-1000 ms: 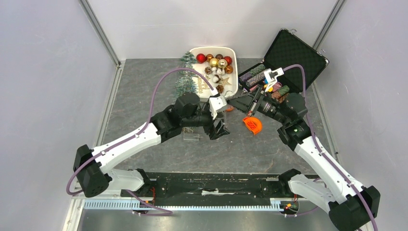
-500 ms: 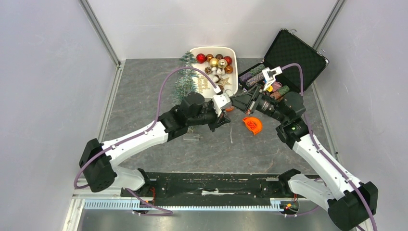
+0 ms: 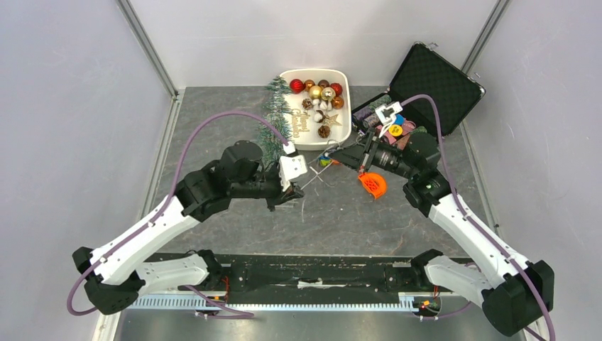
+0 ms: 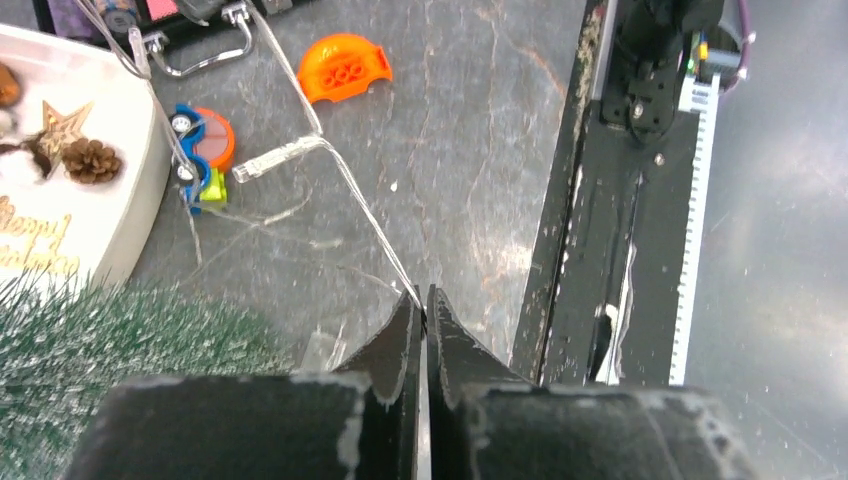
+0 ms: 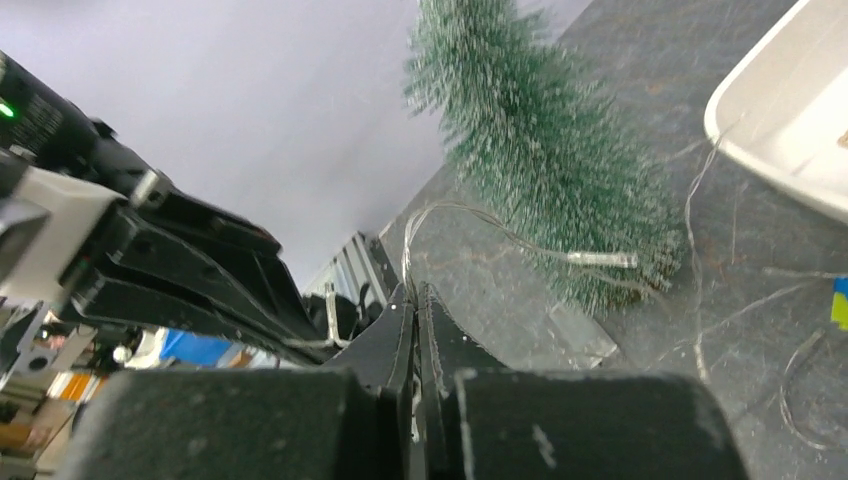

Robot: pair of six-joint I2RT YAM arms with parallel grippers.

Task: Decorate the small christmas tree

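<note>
The small christmas tree stands frosted green left of the white tray; it also shows in the left wrist view and in the right wrist view. A thin clear light wire with a small clear tube runs across the table between the two grippers. My left gripper is in front of the tree, shut on this wire. My right gripper, just right of the tree, is also shut on the wire, which loops toward the tree past the tube.
A white tray holds baubles, a pinecone, a star and a wooden sign. An open black case with thread spools stands at back right. An orange piece and a blue-orange part lie mid-table.
My left gripper closed on the wire and drew back left, away from the right gripper. The right gripper stayed shut and moved down slightly.
</note>
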